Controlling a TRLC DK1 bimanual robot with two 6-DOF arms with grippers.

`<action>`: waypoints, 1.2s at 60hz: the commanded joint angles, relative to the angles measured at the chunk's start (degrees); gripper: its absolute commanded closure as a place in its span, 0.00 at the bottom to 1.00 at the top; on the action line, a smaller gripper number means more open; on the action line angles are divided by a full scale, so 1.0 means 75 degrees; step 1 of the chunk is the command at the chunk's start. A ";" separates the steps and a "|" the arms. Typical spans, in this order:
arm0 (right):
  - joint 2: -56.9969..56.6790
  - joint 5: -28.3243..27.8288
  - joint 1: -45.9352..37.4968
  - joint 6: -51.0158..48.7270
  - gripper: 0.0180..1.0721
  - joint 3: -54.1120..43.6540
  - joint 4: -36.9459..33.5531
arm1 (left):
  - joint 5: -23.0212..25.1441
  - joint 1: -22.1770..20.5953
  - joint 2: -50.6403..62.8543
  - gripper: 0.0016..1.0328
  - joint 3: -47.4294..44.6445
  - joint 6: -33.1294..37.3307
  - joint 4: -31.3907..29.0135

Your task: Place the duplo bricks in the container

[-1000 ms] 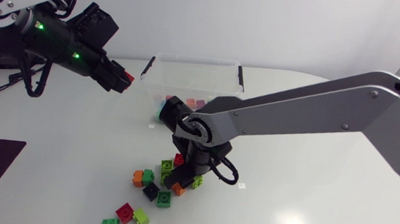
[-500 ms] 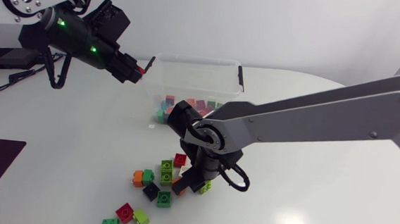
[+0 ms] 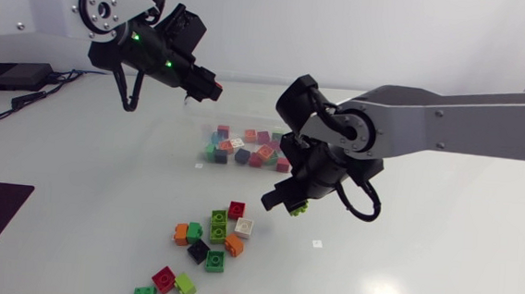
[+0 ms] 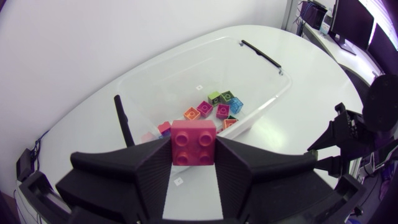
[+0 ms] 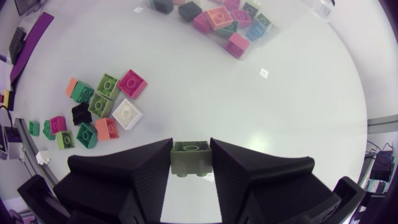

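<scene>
Where the left gripper [image 4: 194, 163] hangs over the edge of the container [image 4: 180, 55], its fingers pinch a red brick [image 4: 194, 142] from two sides. Several bricks [image 4: 217, 109] of mixed colours lie inside the container. The right gripper [image 5: 191, 163] is clamped on a green brick [image 5: 191, 157], held above the table [image 5: 298, 112] between the container and a pile [image 3: 208, 240] of loose bricks. The pile lies well apart from the container.
</scene>
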 commanded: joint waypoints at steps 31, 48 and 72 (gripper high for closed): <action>-0.0072 -0.0244 -0.0841 -0.0231 0.66 0.2061 0.0425 | 0.0021 0.0336 -0.0546 0.06 -0.0422 -0.0117 0.0971; 0.0619 -0.0139 -0.0994 -0.0172 0.66 0.2811 0.1081 | 0.0009 0.0406 -0.2233 0.06 -0.2004 0.0926 0.0596; 0.1568 -0.0127 -0.1275 -0.0137 0.65 0.3608 0.1960 | 0.0045 0.0254 -0.3452 0.06 -0.4137 0.2567 -0.0049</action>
